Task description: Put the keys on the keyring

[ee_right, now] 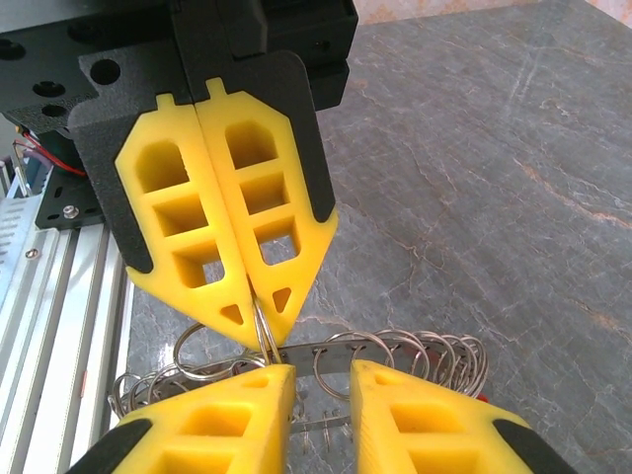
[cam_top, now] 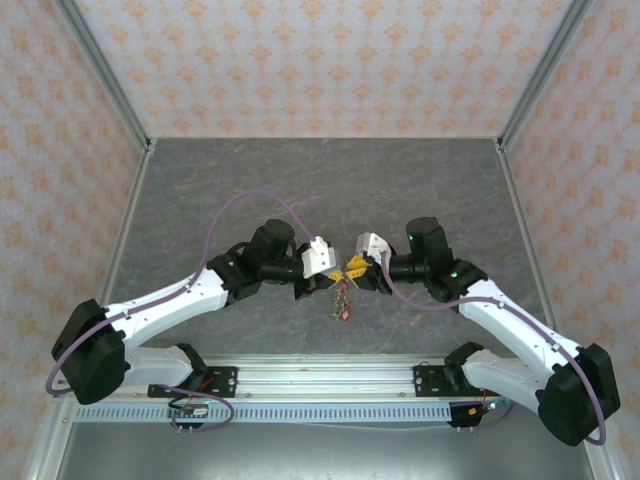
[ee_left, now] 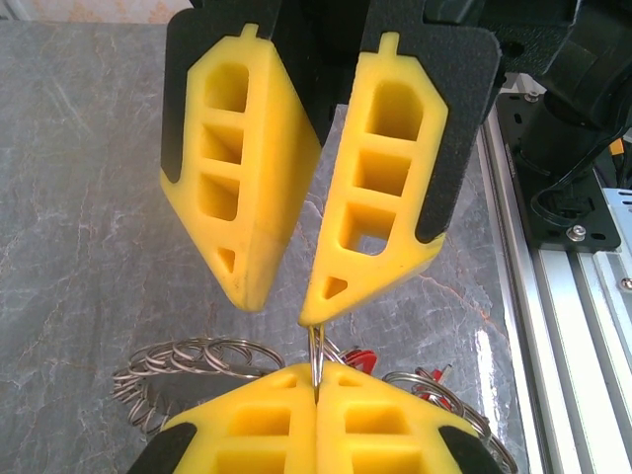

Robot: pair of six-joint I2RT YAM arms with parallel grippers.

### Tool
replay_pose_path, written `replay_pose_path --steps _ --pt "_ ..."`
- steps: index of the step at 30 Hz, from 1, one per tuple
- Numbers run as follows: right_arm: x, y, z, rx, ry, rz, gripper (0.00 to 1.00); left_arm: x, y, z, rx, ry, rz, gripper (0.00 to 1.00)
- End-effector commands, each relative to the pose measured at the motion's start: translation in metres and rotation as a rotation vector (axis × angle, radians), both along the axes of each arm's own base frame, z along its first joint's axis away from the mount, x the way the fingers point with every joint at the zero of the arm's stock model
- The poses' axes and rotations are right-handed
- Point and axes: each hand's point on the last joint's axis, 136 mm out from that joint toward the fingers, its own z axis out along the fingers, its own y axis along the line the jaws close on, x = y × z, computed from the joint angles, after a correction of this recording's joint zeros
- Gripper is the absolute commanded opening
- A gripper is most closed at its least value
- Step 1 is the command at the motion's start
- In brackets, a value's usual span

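**Left jaws pinching the ring, right ones open**

So the left gripper (ee_right: 259,331) had its jaws clamped together on a thin wire loop of the keyring (ee_right: 395,348), and the rest dangled just below them over the table (ee_right: 513,178). The right gripper (ee_left: 281,308) sat tip to tip with it, jaws apart, one tip just beside that loop. The red-tagged keys (ee_left: 360,357) hung off the ring.

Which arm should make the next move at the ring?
Likely right: left jaws are shut on the ring, pinning it in place, while right jaws stand apart just at it, apparently free to work.
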Motion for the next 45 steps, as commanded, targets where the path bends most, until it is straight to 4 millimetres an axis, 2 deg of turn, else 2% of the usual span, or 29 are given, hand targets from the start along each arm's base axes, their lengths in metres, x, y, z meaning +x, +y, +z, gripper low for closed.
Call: replay_pose_path --steps 1,4,6,13,22,28,33,35,36,42,45 --pt "-0.001 0.001 0.022 0.029 -0.083 0.021 0.24 0.000 -0.010 0.035 -0.073 -0.079 -0.032 0.00" --pt "0.008 -0.006 0.024 0.012 -0.137 -0.046 0.24 0.001 -0.009 0.034 -0.070 -0.079 -0.023 0.00" --pt "0.005 -0.008 0.027 0.019 -0.152 -0.048 0.24 0.001 -0.008 0.034 -0.070 -0.081 -0.015 0.00" --pt "-0.015 0.004 0.031 0.082 -0.046 0.067 0.21 0.002 -0.009 0.036 -0.075 -0.082 -0.014 0.00" --pt "-0.009 0.009 0.025 0.061 -0.053 0.070 0.20 0.002 -0.010 0.037 -0.079 -0.079 -0.020 0.00" --pt "-0.005 0.010 0.017 0.032 -0.055 0.071 0.12 0.000 -0.011 0.040 -0.087 -0.078 -0.029 0.00" --pt "-0.005 0.011 0.024 0.043 -0.067 0.074 0.01 -0.001 -0.008 0.035 -0.065 -0.072 -0.029 0.00" --pt "-0.005 0.010 0.026 0.040 -0.070 0.071 0.00 0.000 -0.006 0.031 -0.046 -0.072 -0.023 0.10" --pt "-0.004 0.009 0.026 0.033 -0.072 0.064 0.00 0.000 -0.005 0.028 -0.029 -0.071 -0.021 0.12" --pt "-0.007 0.007 0.023 -0.055 -0.078 0.061 0.00 0.005 0.009 0.007 0.119 -0.079 0.005 0.20" --pt "-0.009 0.009 0.023 -0.076 -0.090 0.065 0.00 0.006 0.013 0.005 0.155 -0.094 0.004 0.22"
